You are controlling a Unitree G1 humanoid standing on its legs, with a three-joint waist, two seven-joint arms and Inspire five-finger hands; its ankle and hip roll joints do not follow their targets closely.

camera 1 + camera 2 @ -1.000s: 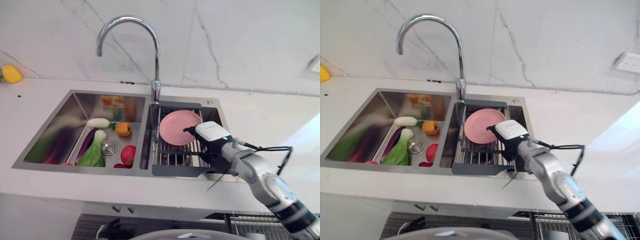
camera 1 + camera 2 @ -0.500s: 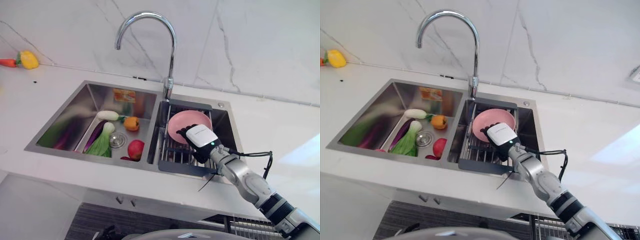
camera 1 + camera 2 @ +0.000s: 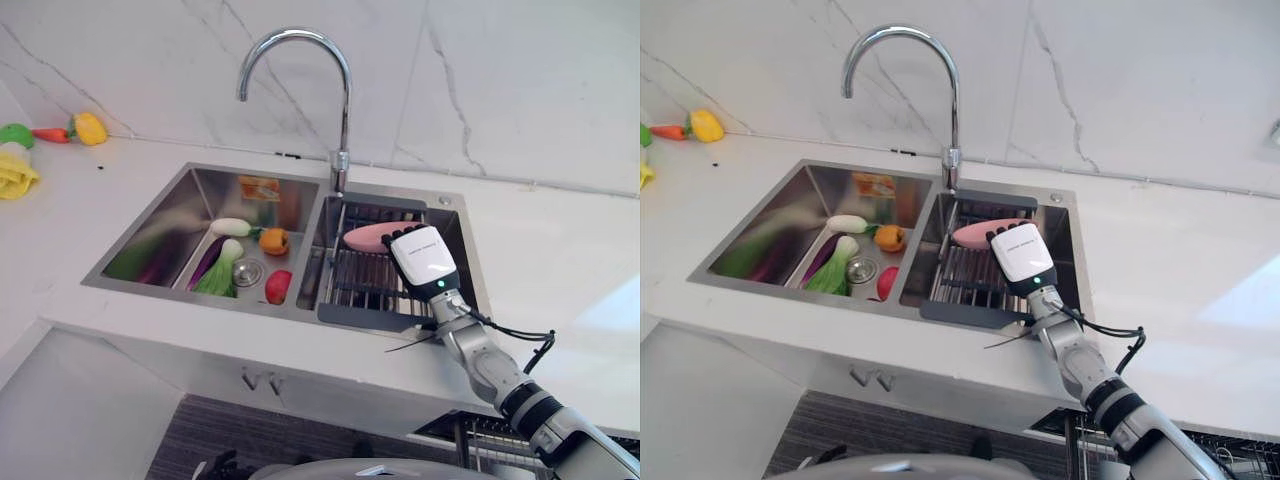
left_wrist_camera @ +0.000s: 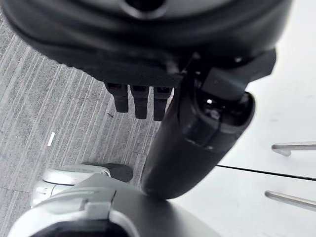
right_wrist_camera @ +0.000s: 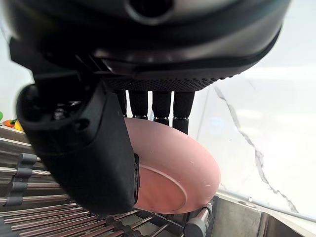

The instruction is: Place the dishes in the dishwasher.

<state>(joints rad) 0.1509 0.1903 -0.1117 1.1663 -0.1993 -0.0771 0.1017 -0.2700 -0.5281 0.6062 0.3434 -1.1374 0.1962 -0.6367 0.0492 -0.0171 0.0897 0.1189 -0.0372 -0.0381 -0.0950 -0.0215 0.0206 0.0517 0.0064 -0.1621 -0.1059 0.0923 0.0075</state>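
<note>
We had our right hand [image 3: 425,256] clamped on the pink plate [image 5: 173,173], thumb under, fingers [image 5: 163,104] over its rim, tilted on the drying rack [image 3: 365,285]. Left hand [image 4: 140,101] hung relaxed.

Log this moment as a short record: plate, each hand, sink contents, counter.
plate: pink plate, tilted, resting on the rack in the sink's right basin
right hand: right hand shut on the plate, fingers over its rim, thumb against its underside
left hand: left hand hanging over the floor, holding nothing, fingers straight
left basin: vegetables around the drain
counter: more toy vegetables at the far left
faucet: faucet behind the basins
</note>
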